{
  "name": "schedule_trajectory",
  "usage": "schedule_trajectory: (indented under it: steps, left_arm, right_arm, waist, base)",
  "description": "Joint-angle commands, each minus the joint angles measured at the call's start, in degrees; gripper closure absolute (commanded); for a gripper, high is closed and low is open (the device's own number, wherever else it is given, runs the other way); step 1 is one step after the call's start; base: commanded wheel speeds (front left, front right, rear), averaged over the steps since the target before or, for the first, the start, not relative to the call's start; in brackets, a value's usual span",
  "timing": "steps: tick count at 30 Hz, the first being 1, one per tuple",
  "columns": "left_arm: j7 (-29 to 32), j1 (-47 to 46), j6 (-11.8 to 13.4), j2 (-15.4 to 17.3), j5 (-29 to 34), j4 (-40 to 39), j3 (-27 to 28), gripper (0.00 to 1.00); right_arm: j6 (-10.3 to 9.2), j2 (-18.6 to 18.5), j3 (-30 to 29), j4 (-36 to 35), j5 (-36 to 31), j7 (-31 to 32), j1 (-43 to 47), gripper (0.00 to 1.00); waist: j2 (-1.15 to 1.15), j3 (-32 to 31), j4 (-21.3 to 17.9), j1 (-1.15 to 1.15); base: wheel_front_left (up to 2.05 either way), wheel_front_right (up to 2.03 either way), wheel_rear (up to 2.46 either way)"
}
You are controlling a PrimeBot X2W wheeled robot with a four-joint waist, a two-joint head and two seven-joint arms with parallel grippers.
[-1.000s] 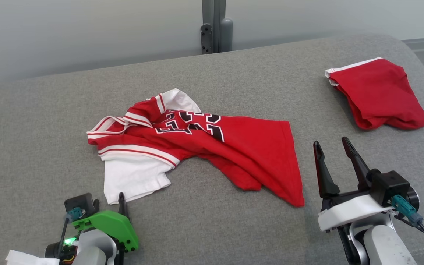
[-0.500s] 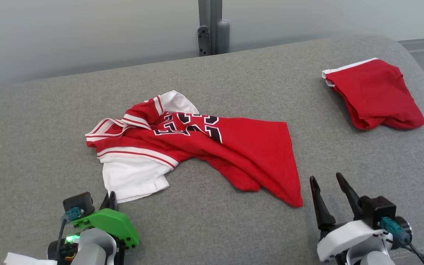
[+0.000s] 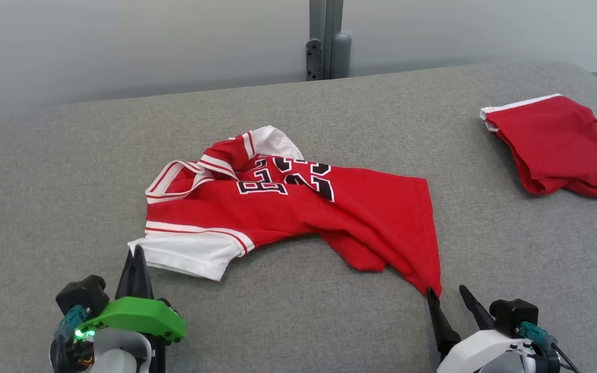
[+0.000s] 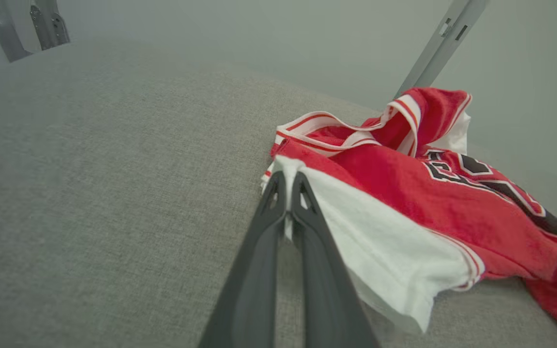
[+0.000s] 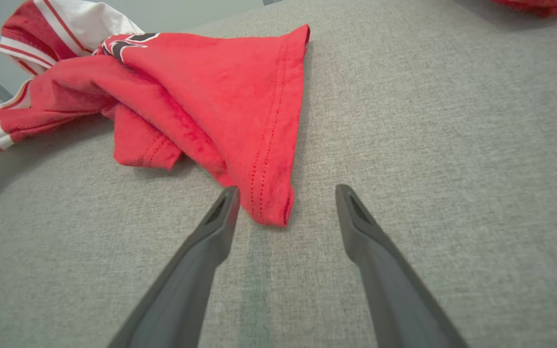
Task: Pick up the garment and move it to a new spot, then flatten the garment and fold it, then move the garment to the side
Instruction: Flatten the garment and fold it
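Flattening seems to be in hand: the left gripper (image 4: 288,181) pinches the white sleeve (image 4: 380,241) of the garment (image 3: 298,207), while the right gripper (image 5: 285,193), spread around the red hem corner (image 5: 271,208), must next close on it.

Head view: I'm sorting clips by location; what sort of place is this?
Likely an indoor test room: broad grey fabric-covered surface, bare pale wall with a grey metal post, crumpled red-and-white jersey laid out.
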Motion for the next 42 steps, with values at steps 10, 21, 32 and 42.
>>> schedule_trajectory:
  steps: [10, 21, 32, 42]
  left_arm:
    - [4.5, 6.2, 3.0, 1.2, 1.0, -13.3, -1.1, 1.0]
    - [6.1, 7.8, 4.4, 2.0, 0.9, -17.5, -1.4, 1.0]
    - [3.8, 6.6, 3.7, 2.2, -0.4, -20.5, -0.7, 1.0]
    - [3.5, 1.8, 0.1, 1.5, -6.0, -29.4, 0.7, 1.0]
  right_arm:
    - [-0.01, -0.2, 0.9, 4.6, 4.5, -0.2, -3.6, 0.0]
    - [-0.02, -0.1, 3.1, 7.5, 7.8, 0.0, -5.8, 0.76]
    - [-0.01, -0.2, 1.1, -5.2, 8.7, -0.1, -5.1, 1.0]
    - [-0.01, -0.2, 1.7, -19.4, 15.7, -0.1, -6.1, 1.0]
  waist:
    - [0.0, 1.1, 2.4, 0.0]
    - [0.0, 1.7, 2.1, 0.0]
    - [0.0, 1.1, 0.8, 0.0]
    - [0.0, -0.8, -1.0, 0.0]
  base:
    - [0.0, 0.0, 0.0]
    - [0.0, 0.0, 0.0]
    - [0.0, 0.0, 0.0]
    - [0.0, 0.0, 0.0]
